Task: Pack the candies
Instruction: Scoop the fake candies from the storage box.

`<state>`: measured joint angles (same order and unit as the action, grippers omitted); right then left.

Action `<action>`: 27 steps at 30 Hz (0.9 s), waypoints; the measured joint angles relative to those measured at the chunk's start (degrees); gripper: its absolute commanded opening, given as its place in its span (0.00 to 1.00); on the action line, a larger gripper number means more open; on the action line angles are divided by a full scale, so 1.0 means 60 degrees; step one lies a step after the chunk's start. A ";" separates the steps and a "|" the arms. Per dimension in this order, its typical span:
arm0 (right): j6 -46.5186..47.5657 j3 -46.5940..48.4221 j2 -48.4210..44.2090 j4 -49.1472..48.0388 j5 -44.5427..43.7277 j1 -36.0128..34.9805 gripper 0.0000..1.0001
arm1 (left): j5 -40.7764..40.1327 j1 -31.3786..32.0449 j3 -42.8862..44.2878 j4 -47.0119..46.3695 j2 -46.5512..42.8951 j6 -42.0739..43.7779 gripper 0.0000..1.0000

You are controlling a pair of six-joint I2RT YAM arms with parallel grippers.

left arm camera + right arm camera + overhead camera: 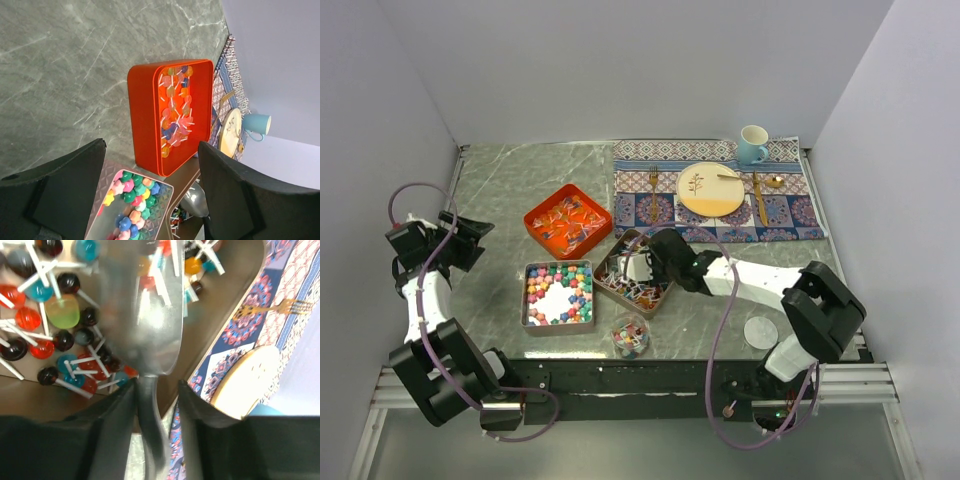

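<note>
Metal scoop (145, 315) between open fingers of right end effector (156, 390) (unclear from top).

In the right wrist view the metal scoop (145, 325) lies so close to the lens that it is blurred. Its bowl hides the middle of the lollipops (60, 310) in the brown tray (235, 305), and its handle leaves the picture at the bottom edge between the right fingers (105, 435). In the left wrist view the bottom edge cuts off the left fingers (60, 195) and part of the silver tray (167, 200) of chunky candies (132, 200). From above, the right gripper (650, 262) covers the right part of the brown tray, and the contents of the clear cup (631, 336) on the bench are too small to sort.
</note>
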<state>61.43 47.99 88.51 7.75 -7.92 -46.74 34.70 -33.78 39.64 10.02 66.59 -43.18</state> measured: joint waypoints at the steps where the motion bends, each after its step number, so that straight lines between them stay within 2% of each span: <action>1: -0.0109 0.0208 -0.0004 0.0280 0.0080 0.0000 0.58 | 0.0007 0.0000 0.0000 -0.0025 0.0004 -0.0022 0.80; 2: -0.0259 0.0437 -0.0004 0.0572 0.0182 0.0000 0.66 | 0.0036 0.0000 0.0000 -0.0095 0.0029 -0.0047 0.80; 8: -0.1067 0.1960 0.0000 0.2594 0.1268 0.0022 0.77 | 0.0164 0.0000 0.0000 -0.0466 0.0543 -0.0211 0.80; 13: -0.1814 0.3173 0.0310 0.4069 0.2390 0.0237 0.78 | 0.0244 0.0000 0.0000 -0.0612 0.0809 -0.0284 0.80; 19: -0.2299 0.4670 0.1759 0.5526 0.3504 0.1177 0.74 | 0.0244 0.0000 0.0000 -0.0707 0.0885 -0.0339 0.80; 27: -0.1654 0.4874 0.2255 0.6685 0.3730 0.1727 0.66 | 0.0237 0.0000 0.0000 -0.0882 0.0885 -0.0353 0.80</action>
<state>51.51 77.23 102.04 47.86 14.46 -36.38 36.12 -33.78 39.64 4.73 71.90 -45.30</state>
